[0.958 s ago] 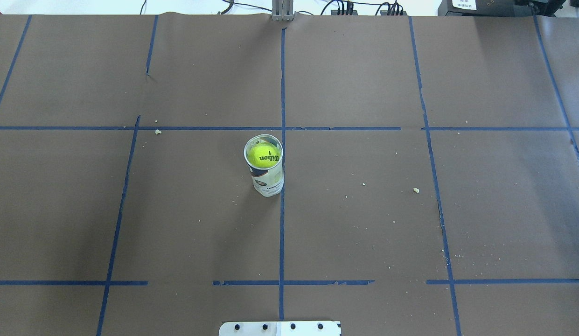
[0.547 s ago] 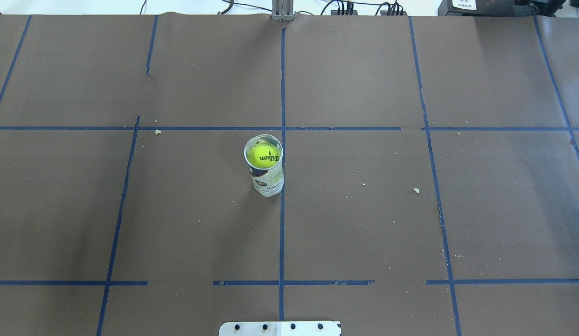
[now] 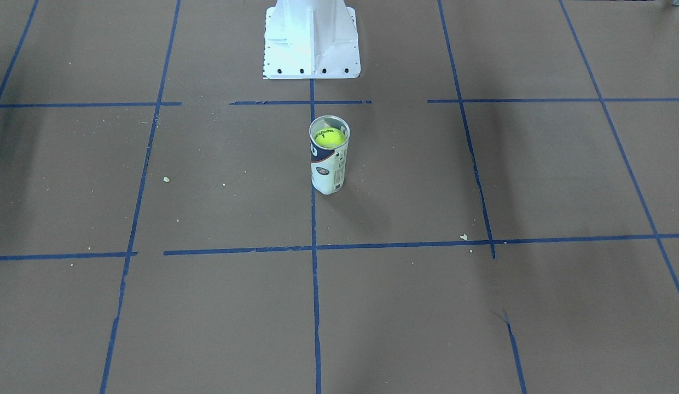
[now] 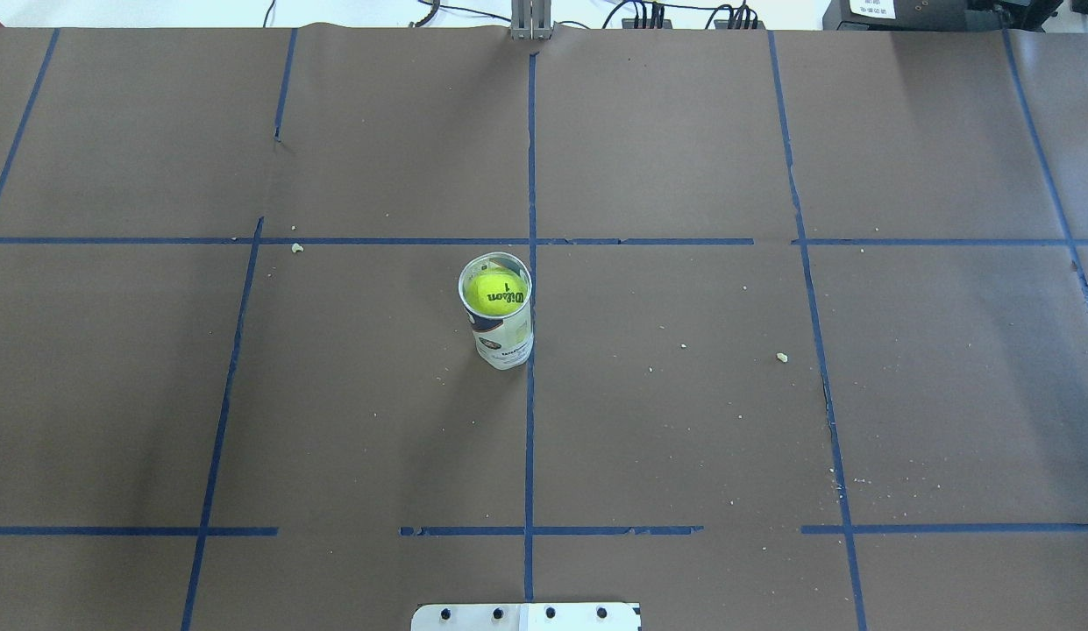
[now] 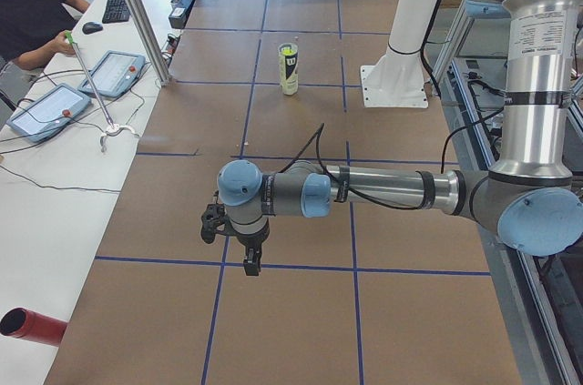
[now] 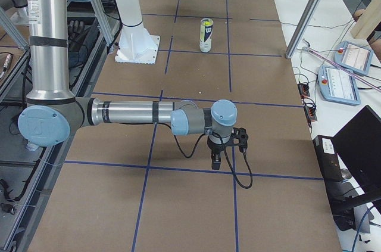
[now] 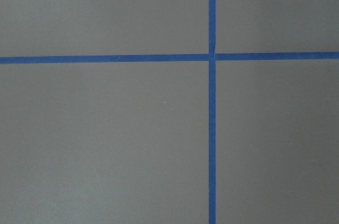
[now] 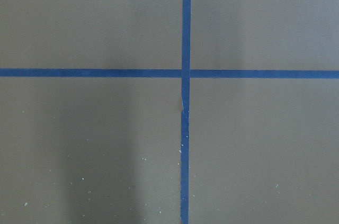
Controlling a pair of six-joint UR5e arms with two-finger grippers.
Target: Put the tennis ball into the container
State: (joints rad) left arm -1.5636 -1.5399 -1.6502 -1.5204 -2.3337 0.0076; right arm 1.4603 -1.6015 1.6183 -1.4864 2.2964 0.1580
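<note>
The clear tennis-ball can (image 4: pixel 505 338) (image 3: pixel 329 171) stands upright near the table's middle, just left of the centre tape line in the overhead view. The yellow-green tennis ball (image 4: pixel 496 293) (image 3: pixel 329 138) sits inside it near the open top, lettering up. Both arms are far from the can, at opposite ends of the table. The left gripper (image 5: pixel 249 258) points down over a tape crossing, and so does the right gripper (image 6: pixel 216 159). They show only in the side views, so I cannot tell whether they are open or shut. Both wrist views show only brown paper and blue tape.
The white bolted pedestal (image 3: pixel 311 44) (image 4: pixel 526 616) stands at the robot's side of the table behind the can. A seated operator (image 5: pixel 27 12) with tablets is across the table near its middle, and a red cylinder (image 5: pixel 25 323) is beside the left end. Crumbs dot the paper (image 4: pixel 781 357).
</note>
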